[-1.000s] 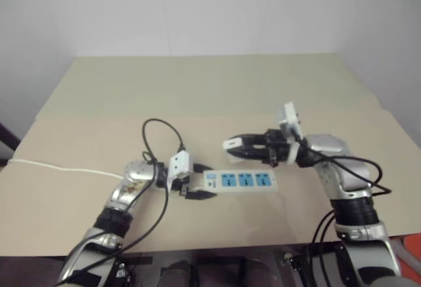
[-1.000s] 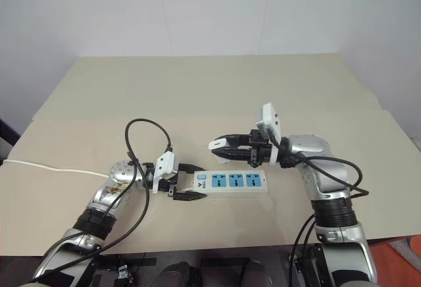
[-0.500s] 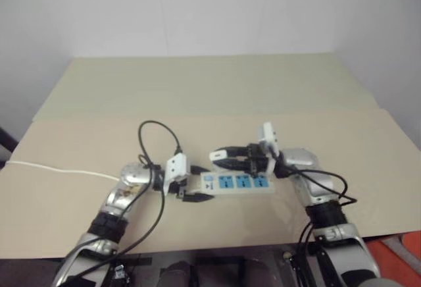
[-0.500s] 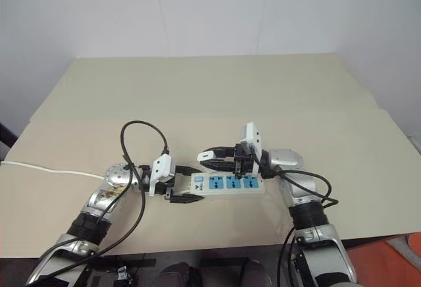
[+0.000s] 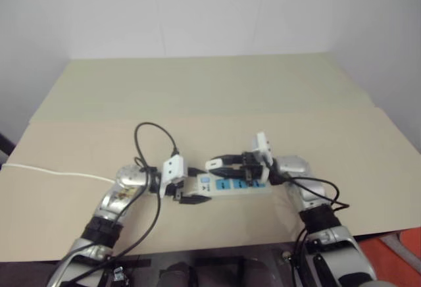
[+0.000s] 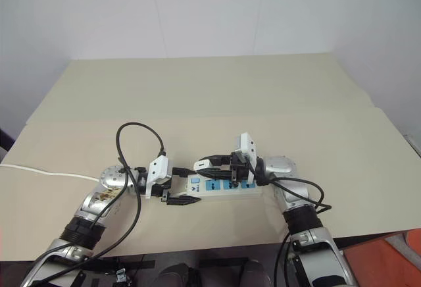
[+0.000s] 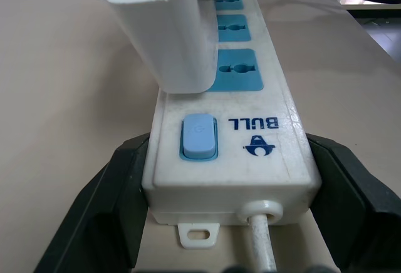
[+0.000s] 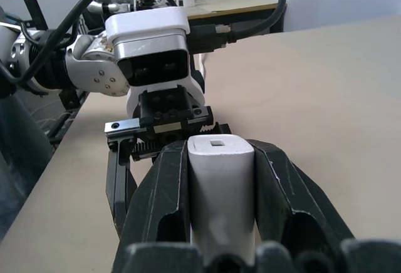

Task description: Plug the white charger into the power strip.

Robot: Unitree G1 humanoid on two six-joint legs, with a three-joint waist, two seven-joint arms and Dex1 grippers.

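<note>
The power strip [image 6: 227,187], a flat white bar with three blue sockets, lies on the beige table [image 6: 197,96]. My left gripper [image 6: 191,183] is shut on its switch end, one black finger [image 7: 94,216] on each long side, with the blue switch [image 7: 198,136] between them. My right gripper [image 6: 201,165] is shut on the white charger [image 8: 220,185] and holds it with its prong end down toward the strip. In the left wrist view the charger [image 7: 166,29] stands tilted over the socket nearest the switch, its lower end at that socket. Whether its prongs are in is hidden.
The strip's thin white cord [image 6: 46,172] runs off the table's left side. A black cable [image 6: 135,135] loops above my left wrist. The table's front edge [image 6: 197,244] lies close below both arms. Open tabletop stretches behind the strip.
My right gripper has come down and leftward with the charger, from above the strip's far side to just over the socket nearest its switch. The left gripper has kept its hold on the strip.
</note>
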